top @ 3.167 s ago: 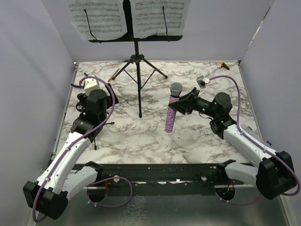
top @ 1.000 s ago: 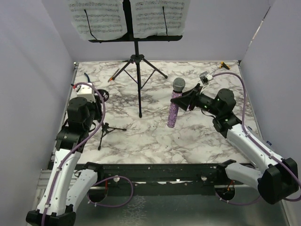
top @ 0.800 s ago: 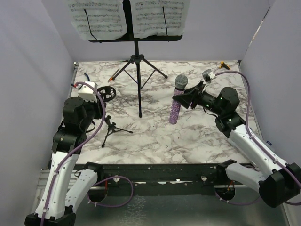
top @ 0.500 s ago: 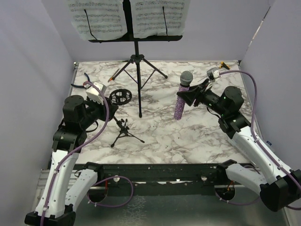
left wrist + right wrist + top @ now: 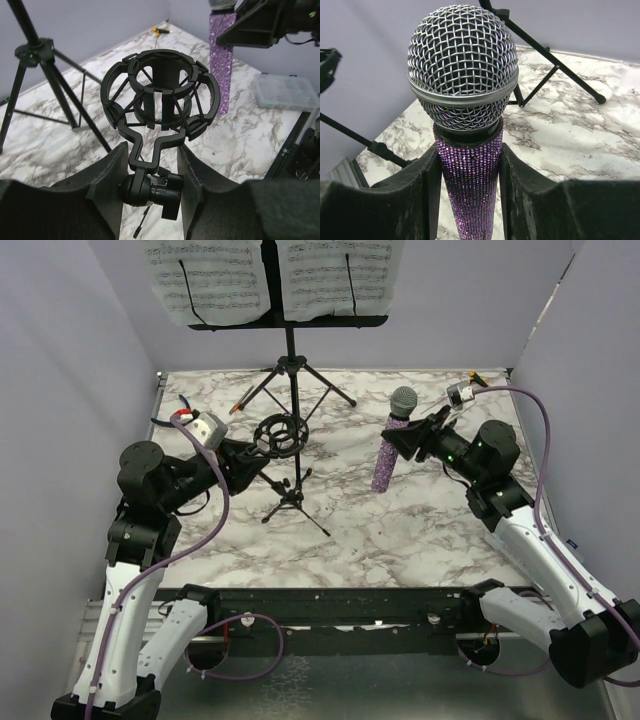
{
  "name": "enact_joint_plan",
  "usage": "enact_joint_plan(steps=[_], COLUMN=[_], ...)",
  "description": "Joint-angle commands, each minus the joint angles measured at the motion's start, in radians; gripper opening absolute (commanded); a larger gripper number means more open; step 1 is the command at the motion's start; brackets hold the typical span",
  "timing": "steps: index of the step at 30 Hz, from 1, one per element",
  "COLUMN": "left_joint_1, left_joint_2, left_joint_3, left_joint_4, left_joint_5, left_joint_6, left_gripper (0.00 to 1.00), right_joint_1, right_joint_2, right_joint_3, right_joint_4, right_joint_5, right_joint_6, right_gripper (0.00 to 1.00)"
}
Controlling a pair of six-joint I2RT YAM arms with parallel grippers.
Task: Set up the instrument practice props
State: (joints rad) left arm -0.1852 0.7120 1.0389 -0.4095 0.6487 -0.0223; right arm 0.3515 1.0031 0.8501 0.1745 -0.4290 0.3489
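Observation:
The tall black music stand (image 5: 291, 390) stands at the back with white sheet-music pages (image 5: 270, 278) on its desk. My left gripper (image 5: 258, 454) (image 5: 150, 182) is shut on the swivel joint of the small black mic stand (image 5: 285, 475) (image 5: 160, 95). It holds the stand tilted, ring clip up, legs toward the near table. My right gripper (image 5: 402, 440) (image 5: 469, 185) is shut on the purple glitter microphone (image 5: 388, 455) (image 5: 462, 65) just below its mesh head. The microphone hangs upright, right of the ring clip and apart from it.
Blue-handled pliers (image 5: 170, 418) lie at the back left edge. A yellow-handled tool (image 5: 476, 377) lies in the back right corner. A clear plastic box (image 5: 285, 91) sits on the table in the left wrist view. The music stand's tripod legs (image 5: 300, 390) spread across the back middle.
My left arm has carried the mic stand up and to the right, toward the middle. My right arm has raised the microphone and shifted it slightly right and back.

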Motion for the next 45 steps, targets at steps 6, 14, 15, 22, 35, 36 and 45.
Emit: enact_joint_plan(steps=[6,14,15,22,35,36,45], left_joint_1=[0.000,-0.097,-0.127,-0.323,-0.437,-0.440,-0.459], left_joint_2=[0.066,0.180,0.198,0.347,0.558,0.571,0.649], left_joint_3=[-0.019,-0.010,-0.004,0.098,0.251,0.254,0.277], left_joint_4=[0.402,0.530,0.530,0.435,0.284,0.283,0.257], left_joint_5=[0.150,0.078,0.048,-0.118,-0.212,-0.208,-0.211], left_joint_6=[-0.193,-0.239,-0.228,-0.084,0.191,0.199,0.252], left_gripper=[0.00,0.00,0.00,0.00,0.00,0.00,0.00], right_joint_1=[-0.065,-0.075,-0.075,-0.075,-0.075,-0.075,-0.075], right_joint_2=[-0.009,-0.041,-0.046,-0.095,-0.202,-0.208,-0.246], right_joint_3=[-0.011,0.015,0.020,0.036,0.056,0.057,0.062], right_joint_4=[0.071,0.018,0.009,-0.037,-0.111,-0.112,-0.123], right_joint_5=[-0.081,-0.038,-0.033,-0.013,0.010,0.008,0.005], right_joint_6=[0.091,0.054,0.047,0.002,-0.077,-0.078,-0.096], right_gripper=[0.00,0.00,0.00,0.00,0.00,0.00,0.00])
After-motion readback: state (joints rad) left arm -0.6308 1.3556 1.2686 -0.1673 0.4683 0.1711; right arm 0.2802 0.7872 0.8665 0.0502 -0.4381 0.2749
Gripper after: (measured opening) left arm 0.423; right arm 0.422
